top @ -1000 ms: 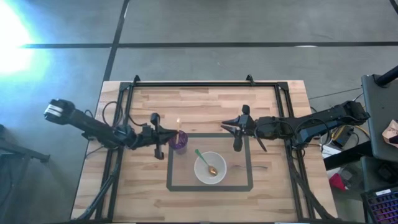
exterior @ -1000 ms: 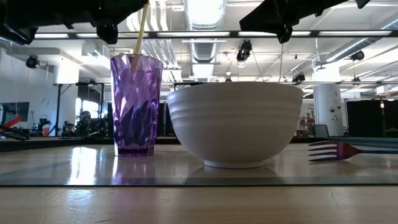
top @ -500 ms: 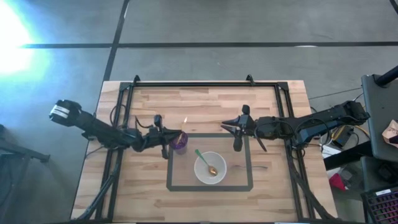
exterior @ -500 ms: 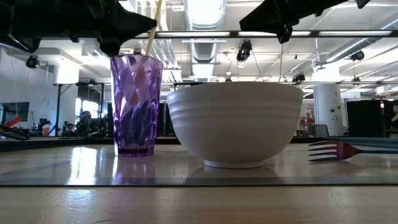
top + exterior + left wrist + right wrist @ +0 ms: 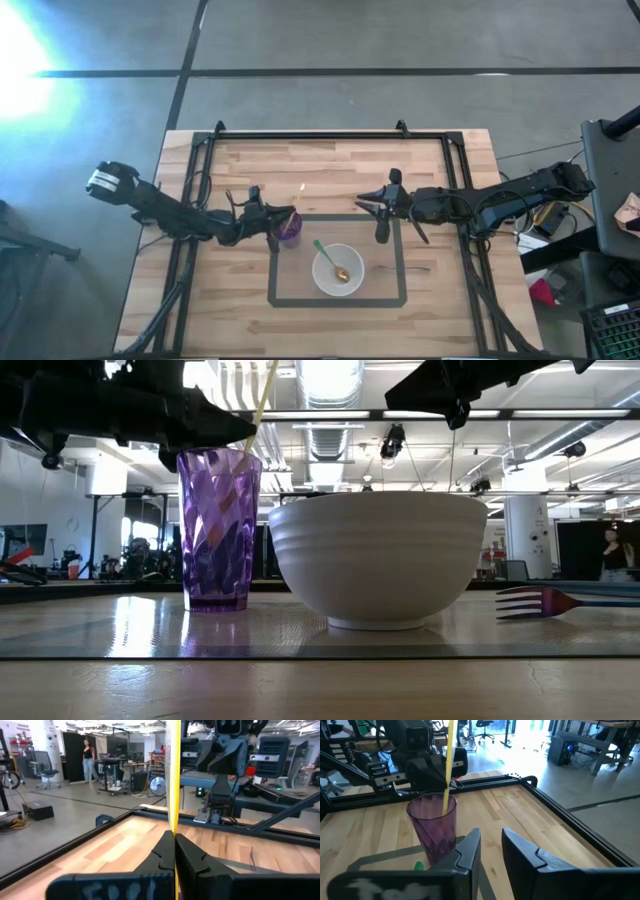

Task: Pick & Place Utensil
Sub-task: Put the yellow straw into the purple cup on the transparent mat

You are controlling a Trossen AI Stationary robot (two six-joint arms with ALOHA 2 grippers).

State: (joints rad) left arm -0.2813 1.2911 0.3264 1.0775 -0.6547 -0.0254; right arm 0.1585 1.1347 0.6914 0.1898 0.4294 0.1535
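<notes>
A purple cup (image 5: 289, 230) stands left of a white bowl (image 5: 338, 270) inside the taped rectangle; it also shows in the low view (image 5: 218, 530). My left gripper (image 5: 268, 217) is at the cup's left rim, shut on a thin yellow utensil (image 5: 264, 395), whose lower end is inside the cup (image 5: 434, 827). My right gripper (image 5: 372, 212) hovers open and empty right of the cup, above the bowl's far side. A green-handled spoon (image 5: 328, 258) lies in the bowl. A fork (image 5: 545, 600) lies on the table right of the bowl. My left gripper pinches the yellow utensil's shaft (image 5: 173, 827) between its two fingers, just above the cup's rim. The fingers come level from the table's left and lie across the shaft. The utensil stands nearly upright, its top leaning toward the table's right, its lower end inside the cup.
A black metal frame (image 5: 310, 135) runs round the table's far edge and sides. The fork also shows in the high view (image 5: 425, 268), lying across the tape's right strip. A person stands in the room beyond the table (image 5: 90, 757). Bare wood lies along the near edge.
My left gripper has gone down and toward the table's right, up to the cup, staying shut on the yellow utensil. The utensil has sunk deeper into the cup and its top has tipped further toward the right.
</notes>
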